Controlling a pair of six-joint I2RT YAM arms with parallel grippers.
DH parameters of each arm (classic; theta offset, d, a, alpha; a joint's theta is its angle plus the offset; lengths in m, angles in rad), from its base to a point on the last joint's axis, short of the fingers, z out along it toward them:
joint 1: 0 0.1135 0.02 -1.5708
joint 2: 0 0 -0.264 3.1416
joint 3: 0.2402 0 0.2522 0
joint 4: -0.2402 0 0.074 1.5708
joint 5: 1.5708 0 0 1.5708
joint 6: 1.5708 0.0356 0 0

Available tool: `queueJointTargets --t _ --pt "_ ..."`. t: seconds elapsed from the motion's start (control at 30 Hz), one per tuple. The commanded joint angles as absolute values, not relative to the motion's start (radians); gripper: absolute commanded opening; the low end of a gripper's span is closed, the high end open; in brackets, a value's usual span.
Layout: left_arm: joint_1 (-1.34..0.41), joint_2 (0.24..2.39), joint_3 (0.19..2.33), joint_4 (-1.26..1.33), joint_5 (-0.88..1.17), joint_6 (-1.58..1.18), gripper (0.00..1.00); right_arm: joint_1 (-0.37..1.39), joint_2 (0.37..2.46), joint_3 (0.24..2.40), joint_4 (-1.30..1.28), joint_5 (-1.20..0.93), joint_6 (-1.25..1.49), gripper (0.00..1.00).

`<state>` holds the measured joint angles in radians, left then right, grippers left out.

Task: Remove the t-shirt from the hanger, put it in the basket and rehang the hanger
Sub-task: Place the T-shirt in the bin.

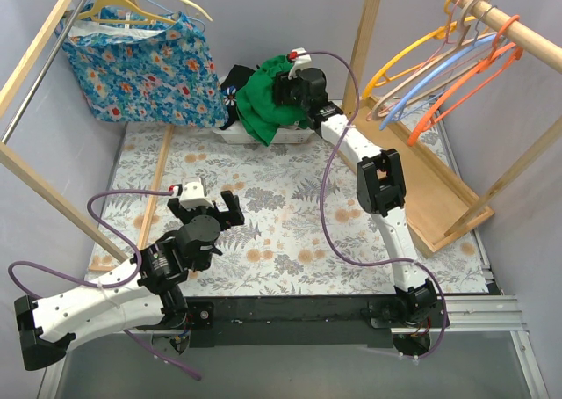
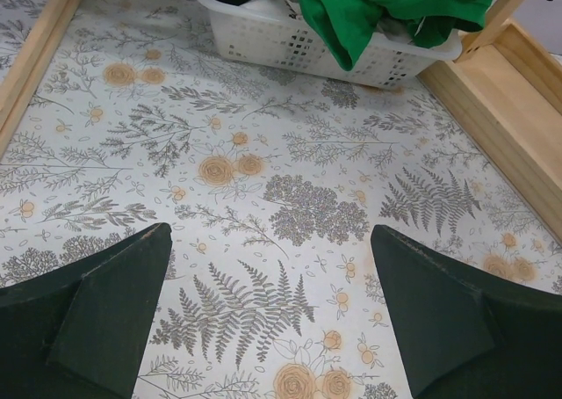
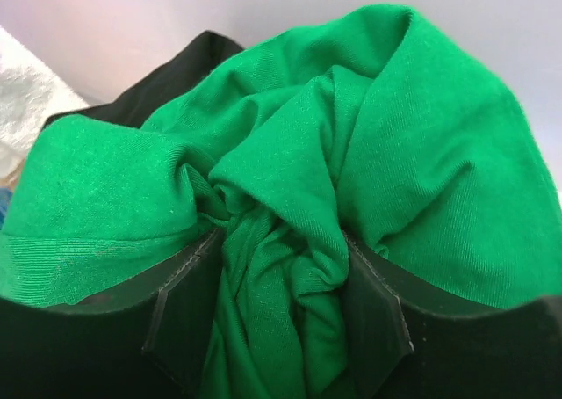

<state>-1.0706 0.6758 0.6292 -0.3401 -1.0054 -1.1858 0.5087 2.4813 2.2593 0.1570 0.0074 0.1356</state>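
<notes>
Right wrist view shows the right end effector (image 3: 279, 267) closed on a bunched fold of the green t-shirt (image 3: 290, 197), with cloth filling the gap between its fingers and creases running to the pinch. From the top external view, the shirt lies heaped in the white basket (image 1: 233, 135), and one flap hangs over the basket's near wall. No hanger shows in the cloth, so the shirt looks already free, and the step in hand is probably the deposit.

To do it well, lower the fold until the bulk rests inside the basket's rim; open wide before lifting, because soft knit tends to cling to finger pads; then rise straight up from the basket so that no fold drags out over its wall. The hanging flap could pull more cloth after it if the heap is tugged towards the basket's near side.

The left end effector (image 2: 270, 232) is spread wide and holds nothing; it hovers over the patterned surface (image 1: 290, 214), well apart from the basket on its near side, and is best kept there. A blue floral garment (image 1: 140, 56) hangs to the left of the basket, and empty hangers (image 1: 439, 74) hang to its right.
</notes>
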Motion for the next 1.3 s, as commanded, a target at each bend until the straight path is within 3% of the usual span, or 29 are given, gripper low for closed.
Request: queueJointTargets --t 0.0,0.23,0.67,0.93,1.27 --pt "-1.072 0.683 0.649 -0.347 -1.017 -1.184 0.98 0.502 2.579 2.273 0.023 -0.218 0.210 0.61" --pt "-1.072 0.681 0.653 -0.350 -1.006 -1.190 0.98 0.500 2.582 2.258 0.095 -0.336 0.242 0.62" --pt "-1.072 0.715 0.701 -0.403 -0.957 -1.219 0.98 0.509 2.290 2.136 0.161 -0.100 0.146 0.72" --pt "-1.072 0.704 0.703 -0.432 -0.939 -1.235 0.98 0.538 2.168 1.970 0.261 -0.054 0.135 0.73" --pt "-1.072 0.666 0.709 -0.466 -0.923 -1.255 0.98 0.627 2.071 1.861 0.187 0.265 0.090 0.73"
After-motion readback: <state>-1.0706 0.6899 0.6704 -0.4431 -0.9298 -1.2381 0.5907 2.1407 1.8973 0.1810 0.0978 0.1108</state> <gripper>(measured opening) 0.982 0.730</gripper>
